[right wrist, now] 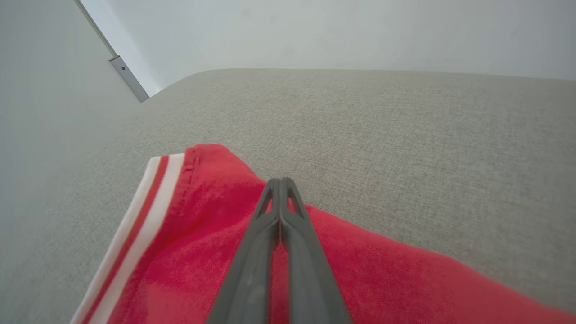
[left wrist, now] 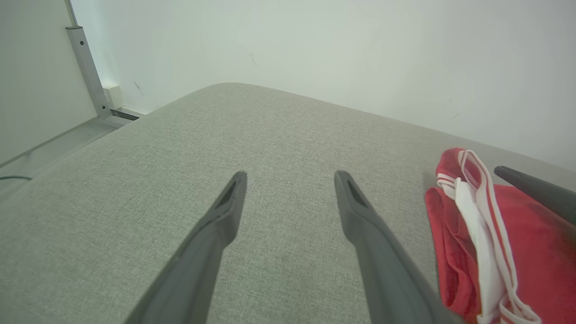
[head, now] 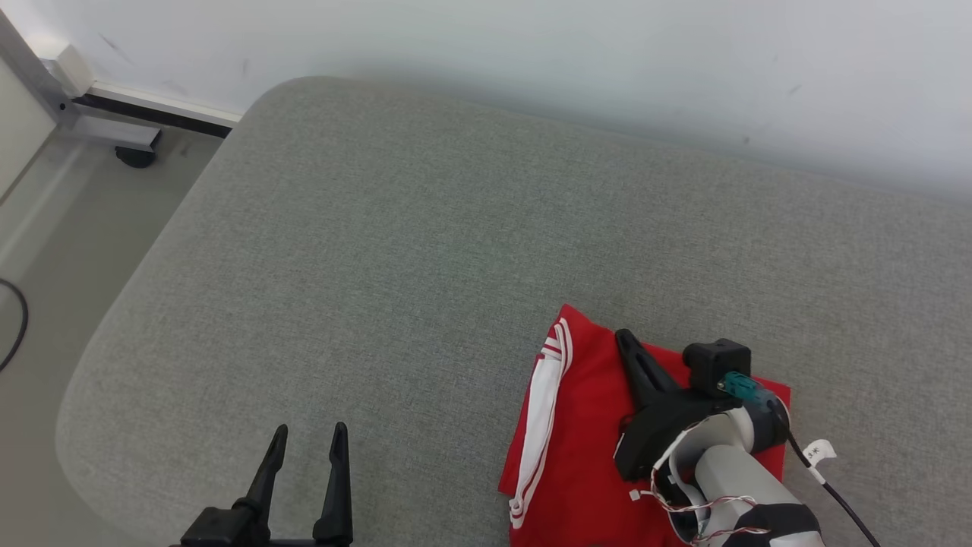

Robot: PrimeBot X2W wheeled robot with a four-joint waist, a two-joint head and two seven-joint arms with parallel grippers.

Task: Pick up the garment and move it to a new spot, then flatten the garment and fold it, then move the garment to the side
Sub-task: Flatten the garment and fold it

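Broad grey woven cushion (head: 395, 251) across most of the head view, rounded at its far left corner, cut off by the frame at right and bottom. Behind it a pale wall (head: 531, 45), faintly scuffed. Off the cushion's left side, lower down, a strip of pale floor (head: 45, 251).

Red garment (head: 577, 441) with white-and-red striped trim, folded into a rough rectangle, flat on the cushion at the lower right of the head view. Near edge cut off by the frame, right part hidden under the arm. Kind of garment hard to make out from the fold.

Pale forearm (head: 736, 471) rising from the bottom right corner, looped with thin wires, a black camera block (head: 717, 363) at the wrist. At its end the right gripper (head: 621, 334), fingers pressed together along their length, tips over the garment's far edge. Same view from the right wrist: right gripper (right wrist: 280, 181) closed above red cloth, touching or just clear of it impossible to tell.

Left gripper (head: 311, 429) at the lower left, fingers spread apart over bare cushion, base cut off by the frame, garment off to its right.

Metal frame (head: 45, 83) in the far left corner, a dark caster (head: 137, 157) half tucked under it. Dark cord (head: 19, 327) on the floor, cut by the left edge. Black cable (head: 843, 497) beside the forearm with a small white tag (head: 820, 452), markings too small to read.
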